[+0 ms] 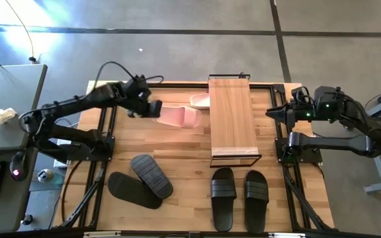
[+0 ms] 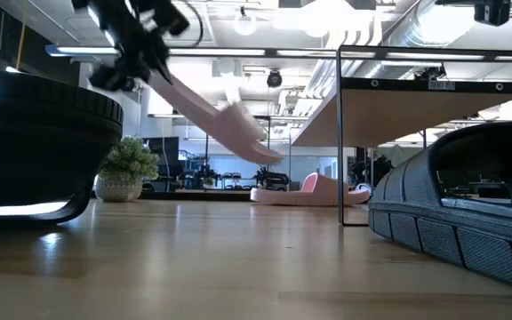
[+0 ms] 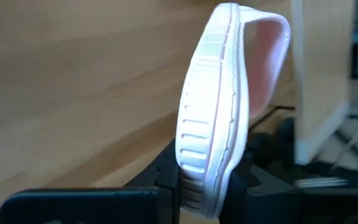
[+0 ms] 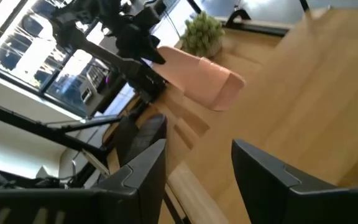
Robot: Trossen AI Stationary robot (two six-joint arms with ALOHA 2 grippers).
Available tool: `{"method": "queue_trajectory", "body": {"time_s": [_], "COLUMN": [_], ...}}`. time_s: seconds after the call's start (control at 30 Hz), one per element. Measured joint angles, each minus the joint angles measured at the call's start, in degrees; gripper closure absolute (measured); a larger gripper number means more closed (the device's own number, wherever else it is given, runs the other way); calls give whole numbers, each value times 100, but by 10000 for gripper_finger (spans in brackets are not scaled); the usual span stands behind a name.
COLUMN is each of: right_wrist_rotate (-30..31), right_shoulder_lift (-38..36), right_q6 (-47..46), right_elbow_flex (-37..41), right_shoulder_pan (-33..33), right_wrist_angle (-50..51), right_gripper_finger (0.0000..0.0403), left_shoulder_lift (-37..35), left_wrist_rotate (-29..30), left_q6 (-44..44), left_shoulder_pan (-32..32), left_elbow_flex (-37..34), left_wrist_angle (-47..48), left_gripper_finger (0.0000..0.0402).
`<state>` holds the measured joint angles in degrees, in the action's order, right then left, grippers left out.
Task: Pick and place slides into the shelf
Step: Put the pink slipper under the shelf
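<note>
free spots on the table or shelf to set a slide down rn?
The shelf top is bare. Bare table too between the left gripper's held pink slide and the black slides. Crowded: the front edge, with the second black pair, and beside the shelf where the other pink slide lies.

The second pale pink ribbed slide [image 1: 200, 100] lay partly hidden, seemingly under the light-wood plank shelf [image 1: 232, 119].

Bright, even daylight fills the scene. Ceiling lights [image 2: 327, 13] glare white in the low view, where the near black slides [image 2: 469, 204] loom blurred. The shelf [image 1: 232, 119] casts a soft shadow on the desk [image 1: 184, 149].
</note>
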<state>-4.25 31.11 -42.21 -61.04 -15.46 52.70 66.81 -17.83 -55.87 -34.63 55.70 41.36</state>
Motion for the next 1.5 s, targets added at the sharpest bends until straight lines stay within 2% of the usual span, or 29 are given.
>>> {"method": "queue_trajectory", "body": {"time_s": [0.1, 0.27, 0.4, 0.57, 0.87, 1.3, 1.5], "right_wrist_rotate": [-66, -74, -74, -74, -182, -262, -270], "right_shoulder_lift": [0, 2, 2, 2, 2, 4, 4], "right_q6": [-1, 3, 16, 10, -38, -132, -132], "right_elbow_flex": [0, 0, 0, 0, 0, 0, 1], "right_shoulder_pan": [0, 0, 2, 0, 0, 0, 0], "right_wrist_angle": [114, 150, 150, 150, 204, 257, 280], "right_gripper_finger": [234, 234, 234, 234, 234, 234, 234], "left_shoulder_lift": [32, 354, 859, 1673, 2710, 3881, 4379], "left_wrist_rotate": [-264, -130, 258, 208, 320, -52, 52], "left_q6": [-718, -1606, -1950, -2050, -2114, -1953, -2103], "left_shoulder_pan": [2, 34, 264, 450, 431, 484, 595], "left_elbow_flex": [-861, -1782, -1961, -1779, -1293, -149, 185], "left_wrist_angle": [-1507, -3251, -4040, -4994, -5554, -5540, -5583], "left_gripper_finger": [352, 354, 354, 354, 355, 355, 355]}}
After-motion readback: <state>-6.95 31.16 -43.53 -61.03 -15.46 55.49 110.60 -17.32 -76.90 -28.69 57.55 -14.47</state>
